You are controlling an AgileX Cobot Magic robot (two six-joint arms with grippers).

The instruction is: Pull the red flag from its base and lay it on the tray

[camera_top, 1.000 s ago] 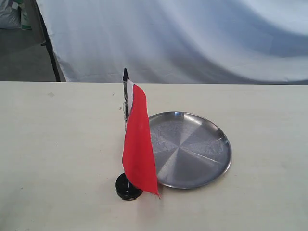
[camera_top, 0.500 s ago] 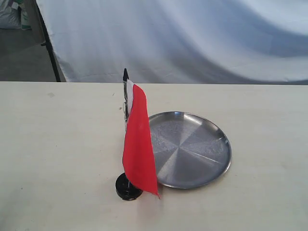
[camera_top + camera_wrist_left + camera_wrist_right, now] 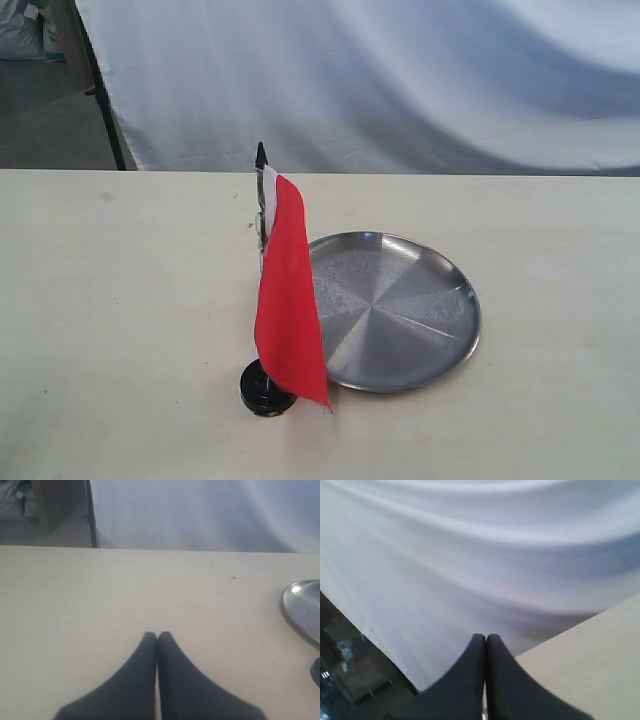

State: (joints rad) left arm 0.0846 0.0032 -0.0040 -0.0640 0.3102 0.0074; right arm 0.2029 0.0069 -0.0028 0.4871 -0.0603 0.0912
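Observation:
The red flag [image 3: 288, 300] stands upright on its thin black stick, planted in the small black base [image 3: 266, 390] near the table's front. Its white strip shows near the pointed tip. Just right of it lies the round steel tray [image 3: 400, 310], whose rim [image 3: 295, 607] also shows at the edge of the left wrist view, with a dark sliver of the base [image 3: 316, 672] below it. Neither arm appears in the exterior view. My left gripper [image 3: 157, 635] is shut and empty over bare table, apart from the tray. My right gripper [image 3: 486, 637] is shut and empty, pointing at the backdrop.
A white cloth backdrop [image 3: 380, 80] hangs behind the table's far edge. A dark stand leg [image 3: 105, 100] rises at the back left. The pale table [image 3: 120, 300] spreads wide on both sides of the flag and tray.

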